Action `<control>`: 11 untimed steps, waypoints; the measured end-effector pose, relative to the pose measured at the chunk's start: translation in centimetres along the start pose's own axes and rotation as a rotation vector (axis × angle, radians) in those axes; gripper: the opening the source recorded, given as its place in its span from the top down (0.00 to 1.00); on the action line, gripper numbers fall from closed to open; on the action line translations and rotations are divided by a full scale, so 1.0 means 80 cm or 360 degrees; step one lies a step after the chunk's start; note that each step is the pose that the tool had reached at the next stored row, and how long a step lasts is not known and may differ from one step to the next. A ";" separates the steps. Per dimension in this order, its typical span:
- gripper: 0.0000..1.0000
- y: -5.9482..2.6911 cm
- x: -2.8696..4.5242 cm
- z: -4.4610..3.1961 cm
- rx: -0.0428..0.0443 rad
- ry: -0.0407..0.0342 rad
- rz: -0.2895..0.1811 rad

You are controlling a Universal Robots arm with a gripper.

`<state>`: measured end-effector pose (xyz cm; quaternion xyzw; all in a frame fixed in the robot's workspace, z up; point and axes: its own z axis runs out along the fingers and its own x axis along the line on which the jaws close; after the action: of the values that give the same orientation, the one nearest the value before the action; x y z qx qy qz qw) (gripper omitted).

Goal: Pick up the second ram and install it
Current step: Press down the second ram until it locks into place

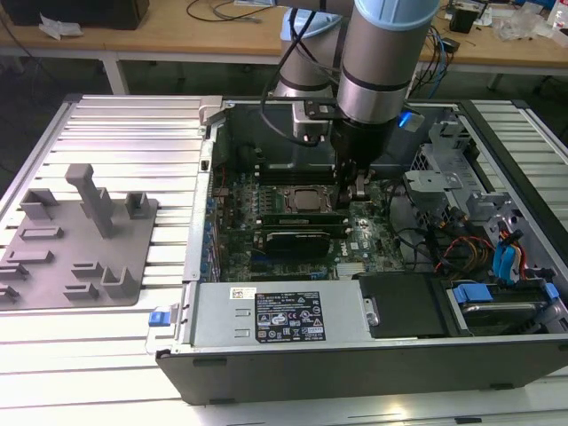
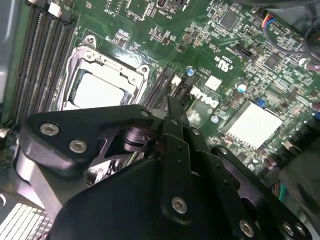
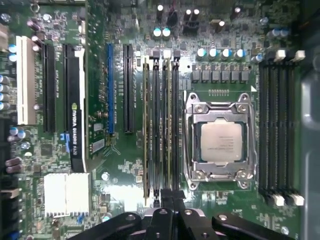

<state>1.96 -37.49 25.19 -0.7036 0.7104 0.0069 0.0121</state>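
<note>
Gripper [image 1: 357, 188] sits low inside the open computer case [image 1: 266, 333] in the exterior view, right over the slots beside the processor [image 1: 306, 201]. In the second wrist view its fingers [image 2: 176, 117] look pressed together above a slot. In the first wrist view the second ram [image 3: 146, 130] stands in a slot beside the processor. If it sits crooked, pushing could bend it.

Ribbed silver tabletop [image 1: 115, 124], slats running across. Resting on it, an open computer case [image 1: 355, 355], lying flat with its inside facing up. Toward the exterior view's left of the case, and just beside it, a grey holder plate [image 1: 75, 253] with upright pegs and blocks, also flat on the slats. Touching the case's near corner, a small blue clip [image 1: 159, 317].
</note>
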 end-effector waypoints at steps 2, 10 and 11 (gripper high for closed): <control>0.92 0.000 0.0001 -0.0003 0.0000 0.0001 0.0000; 0.92 0.026 0.0003 -0.0003 0.0000 0.0001 0.0000; 0.92 0.029 0.0003 -0.0003 0.0000 0.0001 0.0000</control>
<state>-0.40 -37.49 25.20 -0.7037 0.7104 0.0067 0.0120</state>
